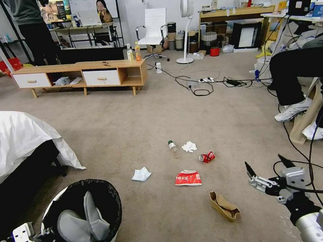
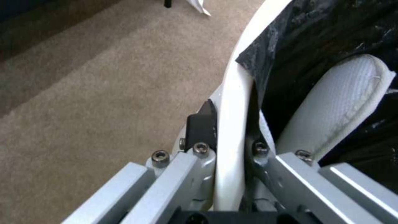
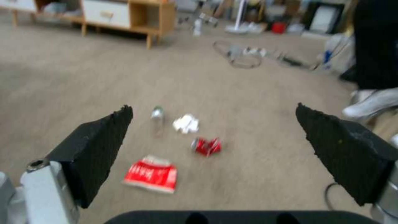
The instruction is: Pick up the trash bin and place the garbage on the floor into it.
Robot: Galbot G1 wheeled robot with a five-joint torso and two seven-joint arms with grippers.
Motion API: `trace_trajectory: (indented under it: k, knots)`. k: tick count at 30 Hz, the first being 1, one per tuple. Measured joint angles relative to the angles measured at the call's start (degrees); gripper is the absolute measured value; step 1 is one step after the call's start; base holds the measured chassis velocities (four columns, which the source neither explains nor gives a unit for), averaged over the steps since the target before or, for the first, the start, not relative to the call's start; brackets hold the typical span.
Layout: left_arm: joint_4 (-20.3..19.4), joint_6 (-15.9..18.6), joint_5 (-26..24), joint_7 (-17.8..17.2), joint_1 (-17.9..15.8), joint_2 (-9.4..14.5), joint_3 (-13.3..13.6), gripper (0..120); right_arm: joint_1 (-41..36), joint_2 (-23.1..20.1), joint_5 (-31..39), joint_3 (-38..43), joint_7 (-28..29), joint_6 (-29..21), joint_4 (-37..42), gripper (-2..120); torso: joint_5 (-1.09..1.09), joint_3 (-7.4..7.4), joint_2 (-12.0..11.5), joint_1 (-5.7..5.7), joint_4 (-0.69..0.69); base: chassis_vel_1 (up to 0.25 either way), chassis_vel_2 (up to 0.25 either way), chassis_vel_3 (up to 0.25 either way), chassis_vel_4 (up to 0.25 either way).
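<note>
Beige carpet (image 1: 130, 116) carrying scattered garbage (image 1: 188, 178), left end effector (image 2: 230, 146) clamping trash bin (image 1: 83, 217) rim at lower left, right end effector (image 1: 267, 171) hovering wide open near cardboard piece (image 1: 224, 206).

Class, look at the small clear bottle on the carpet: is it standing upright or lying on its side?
On its side: the bottle lies flat on the carpet, its green cap pointing away from the robot.

Premises present as a lab room staged as a bedroom. A white-sheeted bed (image 1: 9, 140) and low wooden TV cabinet (image 1: 83, 75) stand on carpet (image 1: 130, 116). Along the far wall: desks (image 1: 235, 13), monitor (image 1: 55, 9), loose power cables (image 1: 203, 83).
</note>
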Motion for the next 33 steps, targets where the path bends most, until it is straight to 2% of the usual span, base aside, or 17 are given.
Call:
trace_trajectory:
  k: [3,9,12,22,24,33]
  knots:
    - [0.2,0.0,0.7,0.1,0.2,-0.7,0.0,2,2.1,-4.4,3.9,-2.7,1.8,-2.2,-2.7,100,0.00,0.00,0.0,0.00,0.00,0.000,0.000,0.000,0.000]
    - [0.5,0.0,1.2,0.1,0.3,-1.7,-0.1,2,4.5,-7.2,6.2,-5.6,2.5,-4.0,-5.5,100,-0.01,0.00,0.0,0.00,0.00,0.000,0.000,0.000,0.000]
    - [0.6,0.0,1.4,0.1,0.5,-2.2,-0.6,2,7.8,-9.2,7.4,-9.4,3.2,-6.0,-9.9,100,-0.01,0.00,0.0,0.00,0.00,0.000,0.000,0.000,0.000]
    - [1.2,0.0,2.0,0.3,0.9,-2.6,-1.2,2,11.6,-9.6,8.6,-14.3,5.0,-12.3,-15.9,100,-0.01,0.00,0.0,0.00,-0.01,0.000,0.000,0.000,0.000]
    - [1.5,0.0,2.3,0.5,1.0,-2.9,-1.2,2,13.1,-9.1,9.5,-15.7,5.6,-15.0,-18.0,100,-0.01,0.00,0.0,0.00,0.00,0.000,0.000,0.000,0.000]
    - [2.1,0.0,2.9,0.7,0.6,-3.4,-1.0,2,15.2,-9.3,9.5,-18.9,5.7,-16.4,-23.0,100,-0.01,0.00,0.0,0.00,-0.01,0.000,0.000,0.000,0.000]
